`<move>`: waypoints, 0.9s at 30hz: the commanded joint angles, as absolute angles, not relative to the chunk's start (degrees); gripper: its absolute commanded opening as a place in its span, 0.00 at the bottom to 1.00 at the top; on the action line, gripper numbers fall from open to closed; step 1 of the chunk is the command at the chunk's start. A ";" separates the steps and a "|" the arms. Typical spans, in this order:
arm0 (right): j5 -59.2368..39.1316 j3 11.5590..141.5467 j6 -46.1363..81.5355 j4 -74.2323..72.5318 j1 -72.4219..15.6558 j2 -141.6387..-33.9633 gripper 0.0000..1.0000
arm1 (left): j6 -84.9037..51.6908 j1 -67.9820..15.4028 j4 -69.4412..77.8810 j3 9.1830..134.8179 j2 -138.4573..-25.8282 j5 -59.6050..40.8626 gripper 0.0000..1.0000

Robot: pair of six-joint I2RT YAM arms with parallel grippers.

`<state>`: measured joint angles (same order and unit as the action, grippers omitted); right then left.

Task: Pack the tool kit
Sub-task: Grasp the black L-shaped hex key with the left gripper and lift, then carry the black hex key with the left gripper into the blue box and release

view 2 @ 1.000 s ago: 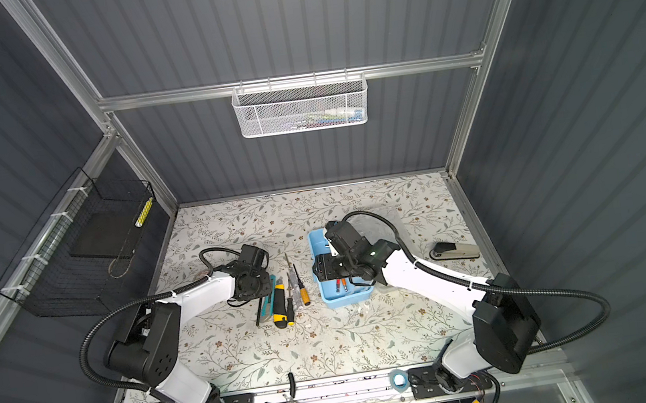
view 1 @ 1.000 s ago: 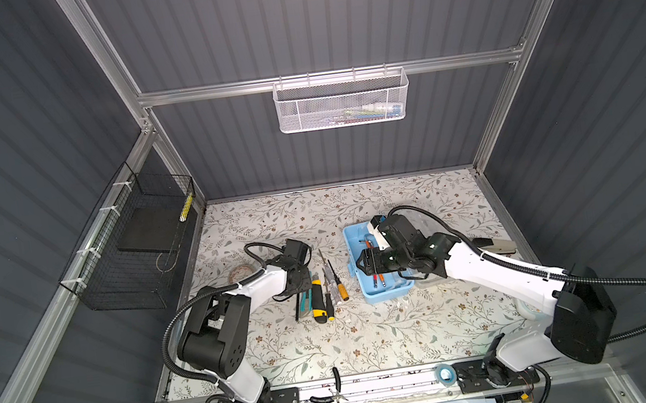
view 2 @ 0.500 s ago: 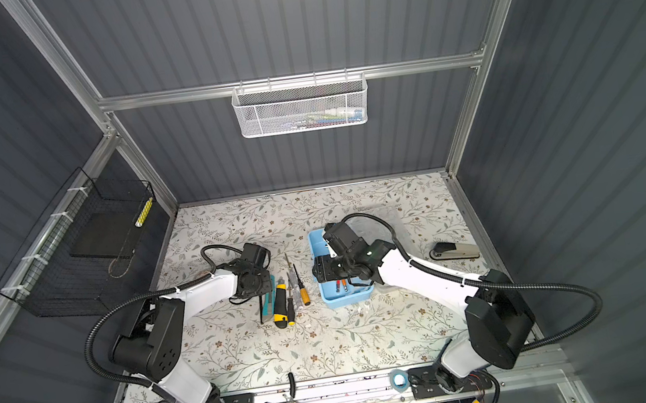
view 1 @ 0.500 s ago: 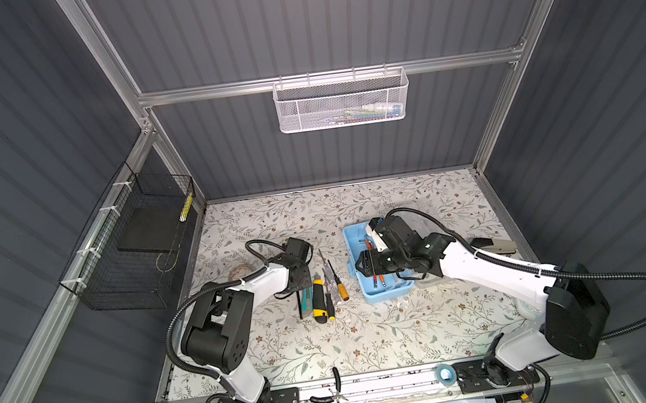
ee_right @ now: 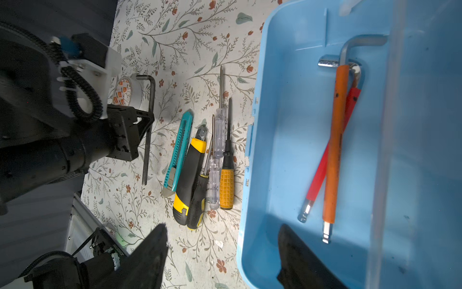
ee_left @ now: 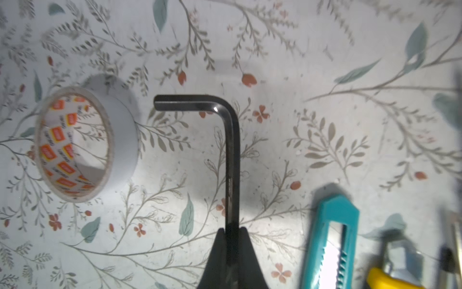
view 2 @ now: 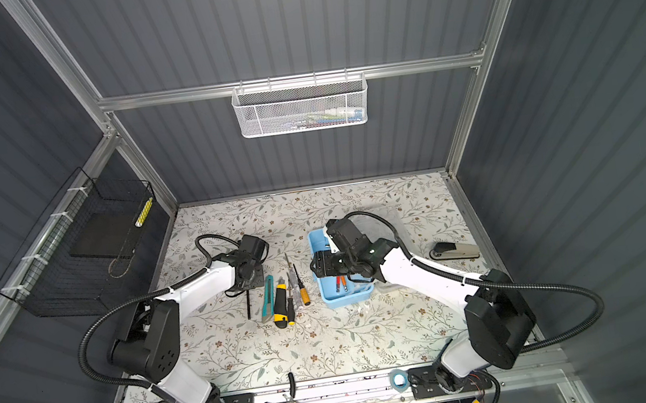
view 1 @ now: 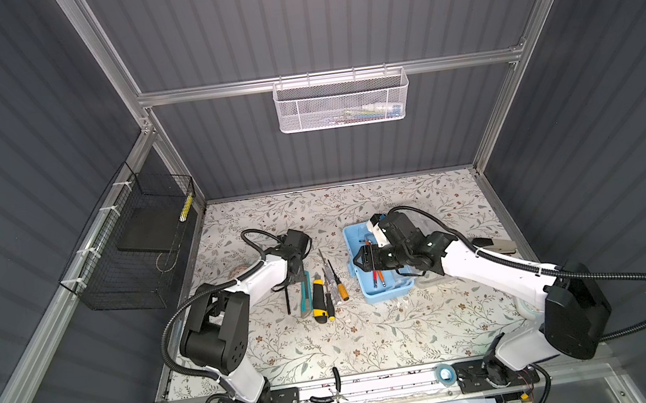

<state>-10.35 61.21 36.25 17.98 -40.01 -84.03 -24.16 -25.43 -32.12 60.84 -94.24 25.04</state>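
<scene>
Hex key, likely stiff, light, slick steel, sits clamped mid-shaft in the left gripper just above the mat left of the knives; right gripper gapes open over the case rim.

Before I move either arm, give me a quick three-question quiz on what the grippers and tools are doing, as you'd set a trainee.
1. True or false: the left gripper is shut on the black hex key.
2. Fill in: the right gripper hangs over the rim of the blue case with its jaws ____.
3. The teal utility knife lies: A) inside the case; B) on the table beside the yellow-black knife; C) in the right gripper.
Key: 1 true; 2 open; 3 B.
</scene>
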 commanded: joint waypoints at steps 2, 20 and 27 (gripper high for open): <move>-11.34 59.90 37.49 16.96 -38.57 -81.06 0.71 | -25.28 -25.19 -32.76 65.67 -87.40 18.24 0.00; -12.03 54.57 38.32 15.91 -31.02 -72.20 0.71 | -49.62 -39.61 -3.29 71.67 -97.48 -4.07 0.00; -11.78 52.12 38.56 16.19 -29.44 -69.39 0.71 | -52.12 -41.17 -1.44 72.49 -103.43 -3.99 0.00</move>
<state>-11.49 53.19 38.48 15.88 -30.00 -70.52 -49.95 -40.86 -4.03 70.39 -102.50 -2.96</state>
